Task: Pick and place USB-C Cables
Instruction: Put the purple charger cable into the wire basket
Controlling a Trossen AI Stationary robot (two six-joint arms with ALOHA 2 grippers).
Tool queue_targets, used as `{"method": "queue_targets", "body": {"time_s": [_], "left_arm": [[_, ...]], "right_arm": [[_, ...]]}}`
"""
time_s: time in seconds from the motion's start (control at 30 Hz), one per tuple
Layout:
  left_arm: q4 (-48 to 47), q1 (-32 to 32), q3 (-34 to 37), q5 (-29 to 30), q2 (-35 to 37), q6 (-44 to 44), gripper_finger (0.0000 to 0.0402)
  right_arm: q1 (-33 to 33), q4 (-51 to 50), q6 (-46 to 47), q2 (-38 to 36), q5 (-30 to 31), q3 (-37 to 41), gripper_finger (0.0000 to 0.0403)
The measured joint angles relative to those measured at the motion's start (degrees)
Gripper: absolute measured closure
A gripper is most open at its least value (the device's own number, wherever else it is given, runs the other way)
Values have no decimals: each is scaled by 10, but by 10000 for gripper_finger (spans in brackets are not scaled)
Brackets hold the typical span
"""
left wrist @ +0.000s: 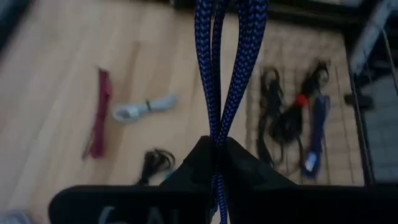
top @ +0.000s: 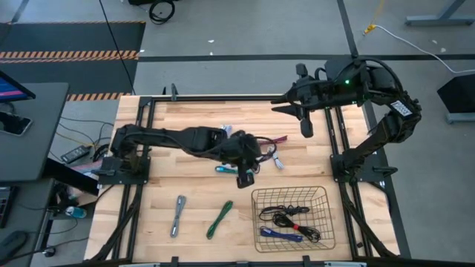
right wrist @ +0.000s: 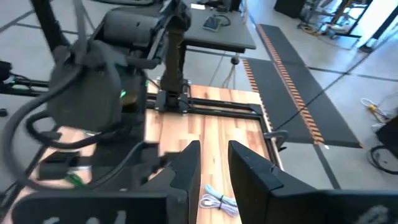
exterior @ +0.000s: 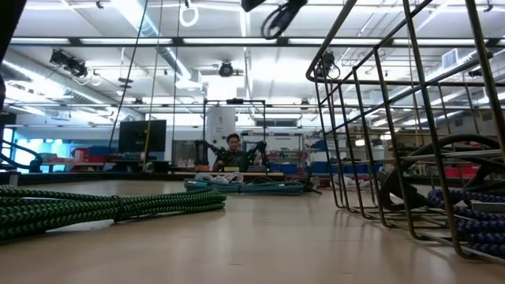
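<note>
My left gripper (top: 245,176) hovers over the table's middle, shut on a blue braided USB-C cable (left wrist: 219,68). Loose cables lie flat on the wood: maroon (left wrist: 99,112), white (left wrist: 146,107), black (left wrist: 155,163), teal (top: 225,170), grey (top: 178,215) and green (top: 220,219). The bronze wire basket (top: 326,222) at the near right holds black, red and blue cables (left wrist: 292,121). My right gripper (right wrist: 214,168) waits high over the far right, open, with nothing between its fingers. My left gripper pinches the blue cable's bundled strands (left wrist: 216,140) between its two fingertips (left wrist: 239,163). The fingers slant downward and lie along the strands. The doubled-over bundle sticks out ahead of the fingertips, past the picture's edge, lifted clear of the table.
The basket's tall wire walls (exterior: 371,134) stand near the front right. The green cable (exterior: 110,207) lies near the front edge. Black frame rails (top: 223,97) border the table. Bare wood (top: 185,178) lies between the loose cables and the basket.
</note>
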State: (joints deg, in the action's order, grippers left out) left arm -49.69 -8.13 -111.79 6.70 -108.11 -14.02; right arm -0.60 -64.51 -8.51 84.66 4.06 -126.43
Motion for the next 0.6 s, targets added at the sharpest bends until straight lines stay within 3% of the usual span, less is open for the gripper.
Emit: {"method": "queue_targets", "body": {"time_s": [0.3,0.6], "left_arm": [[64,-19,1,-110,-49,23,383],[124,-20,0,-138,-58,49,383]], "right_arm": [[-15,32,28,-1,24,0,316],[-45,48,44,-1,24,0,316]]}}
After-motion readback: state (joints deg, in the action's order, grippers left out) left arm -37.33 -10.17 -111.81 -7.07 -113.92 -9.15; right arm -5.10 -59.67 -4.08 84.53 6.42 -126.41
